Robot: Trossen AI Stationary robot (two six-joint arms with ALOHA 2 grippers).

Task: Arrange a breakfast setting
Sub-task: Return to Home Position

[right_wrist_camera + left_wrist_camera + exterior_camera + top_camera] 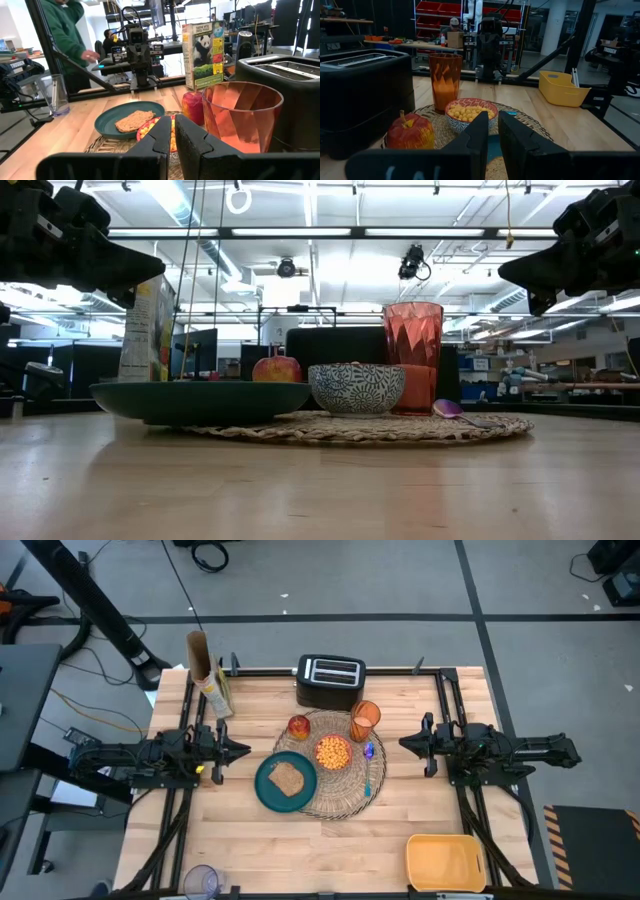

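Note:
The round wicker placemat [340, 802] lies mid-table. The teal plate [266, 792] with the toast slice [288, 778] rests on the placemat's left edge and partly on the table. On the mat stand the pink bowl [333, 752], filled with yellow cereal, the red-yellow apple [299, 726] and the orange cup [364, 720]. The blue-handled spoon [368, 768] lies right of the bowl. My left gripper [245, 750] is slightly open and empty, hovering left of the plate. My right gripper [404, 743] is shut and empty, hovering right of the mat.
A black toaster [330, 681] stands behind the mat. A cereal box [212, 690] is at the far left. A yellow bin [445, 862] is at the near right and a clear cup [200, 880] at the near left. A person in green [65, 30] stands beyond the table's left side.

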